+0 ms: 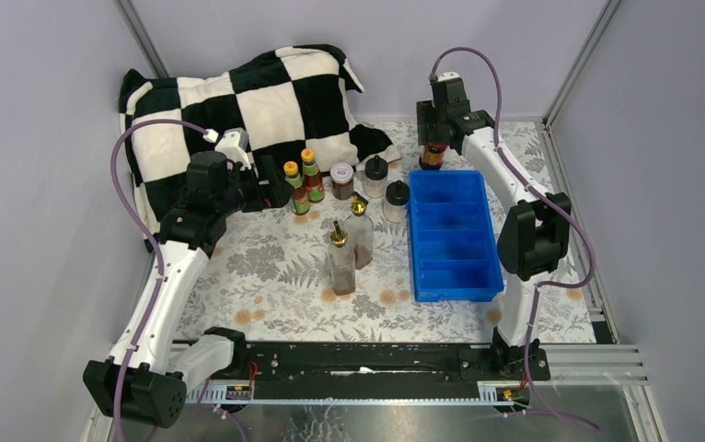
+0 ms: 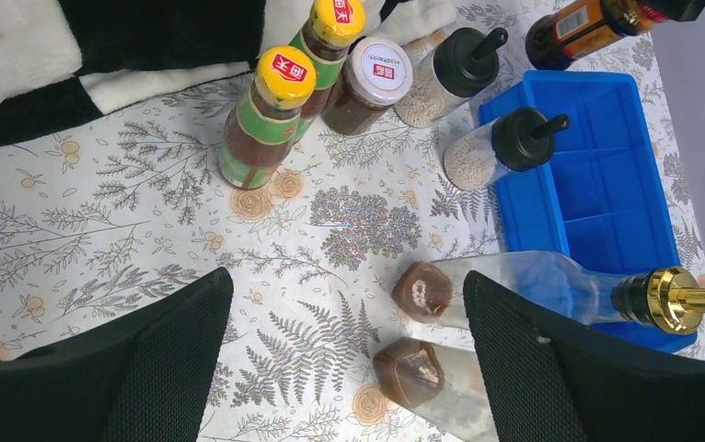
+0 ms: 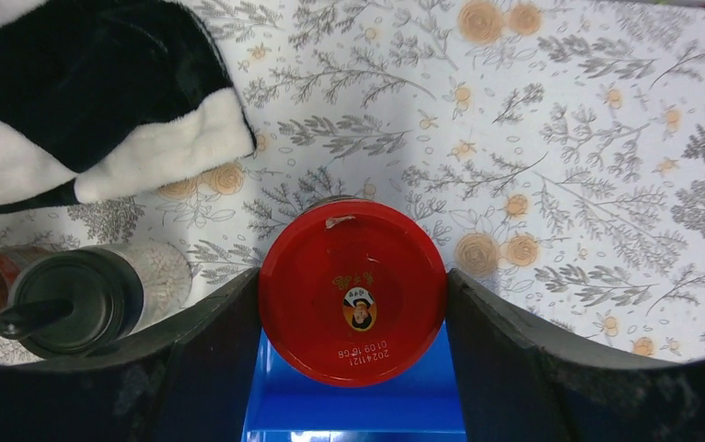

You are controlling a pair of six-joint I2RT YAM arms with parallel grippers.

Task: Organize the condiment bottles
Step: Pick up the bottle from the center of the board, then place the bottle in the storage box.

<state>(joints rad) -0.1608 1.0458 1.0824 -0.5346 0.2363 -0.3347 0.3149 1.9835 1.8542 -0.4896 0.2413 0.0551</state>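
My right gripper (image 3: 352, 304) is shut on the red-lidded jar (image 3: 352, 293), its pads against both sides of the lid; the jar (image 1: 433, 155) hangs at the far left corner of the blue tray (image 1: 455, 267). My left gripper (image 2: 349, 322) is open and holds nothing, high over the cloth beside two orange-capped sauce bottles (image 1: 292, 189) (image 1: 310, 175). A white-lidded dark jar (image 1: 341, 180) and two black-capped shakers (image 1: 376, 175) (image 1: 396, 199) stand to their right. Two gold-spouted clear bottles (image 1: 360, 235) (image 1: 340, 265) stand nearer, left of the tray.
A black-and-white checkered blanket (image 1: 238, 101) lies bunched at the back left, close behind the left gripper (image 1: 273, 191). The blue tray (image 2: 606, 184) has several compartments with nothing in them. Grey walls close in the table on three sides.
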